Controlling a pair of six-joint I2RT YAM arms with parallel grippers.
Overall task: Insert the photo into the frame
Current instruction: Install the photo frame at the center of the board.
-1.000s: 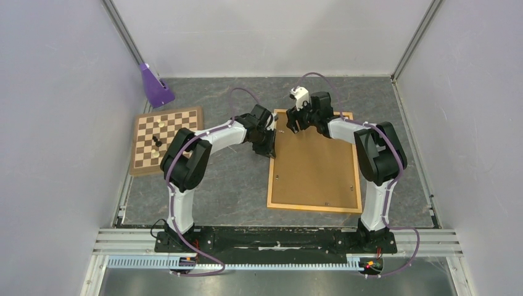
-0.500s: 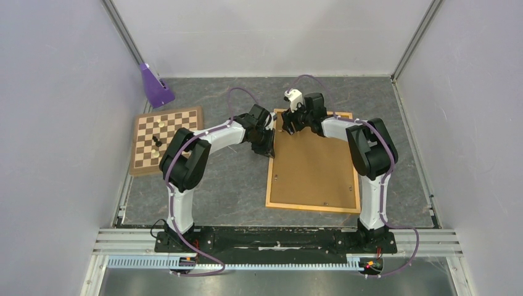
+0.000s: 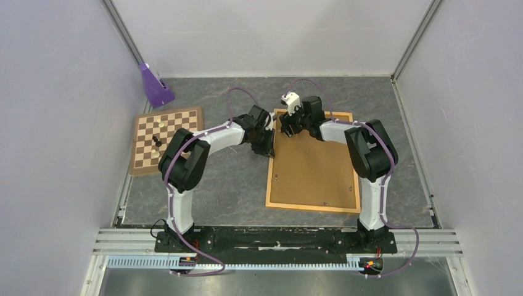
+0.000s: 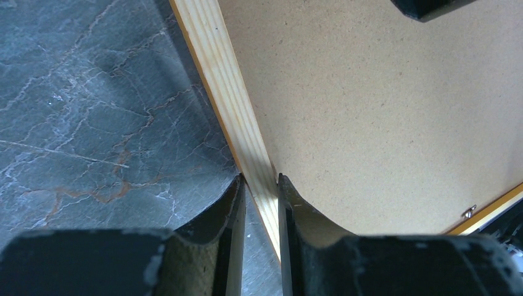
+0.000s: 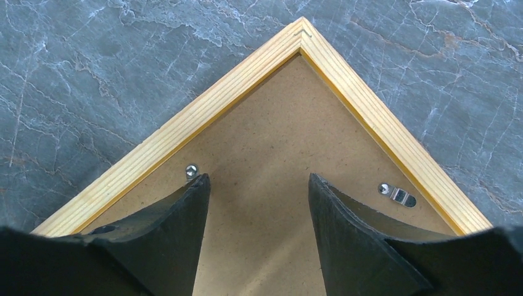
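The frame (image 3: 313, 166), one only, lies back-up at three o'clock on the table (image 3: 234, 185) from above, no photo showing; at the left wrist our left gripper (image 4: 259, 185) pinches its rail narrowly, so we hold steady; at the right wrist our right gripper (image 5: 259, 185) hovers wide between two clips (image 5: 398, 195), to be turned gently.

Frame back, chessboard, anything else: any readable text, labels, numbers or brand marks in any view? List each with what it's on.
None readable.
Frame: plain fibreboard back and bare wood rails, no print.
Clips: no marking can be made out.
Chessboard: no lettering visible, too small for fine print.
Purple object at back left: no label visible.
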